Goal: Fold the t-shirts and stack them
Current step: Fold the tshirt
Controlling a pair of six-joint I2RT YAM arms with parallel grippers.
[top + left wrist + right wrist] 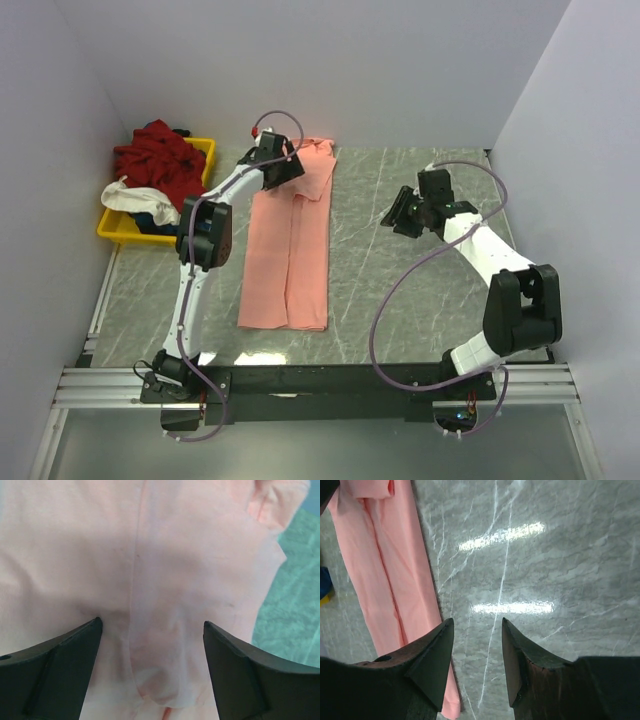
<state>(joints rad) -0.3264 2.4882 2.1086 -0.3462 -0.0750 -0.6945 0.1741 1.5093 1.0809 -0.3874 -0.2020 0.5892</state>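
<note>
The salmon-pink t-shirt [290,240] lies on the table as a long narrow strip, its sides folded in and meeting in a seam down the middle. My left gripper [283,166] is open at the shirt's far end, close over the cloth; in the left wrist view the shirt [165,570] fills the frame between the spread fingers [60,665]. My right gripper [398,214] is open and empty above bare table right of the shirt, which shows at the left in its view [385,575]. The dark red shirt [158,165], a white one [126,196] and a blue one [152,222] are piled in the tray.
The yellow plastic tray [205,158] stands at the far left against the wall. White walls close in the grey marble table [420,300] on the left, back and right. A black rail with the arm bases runs along the near edge.
</note>
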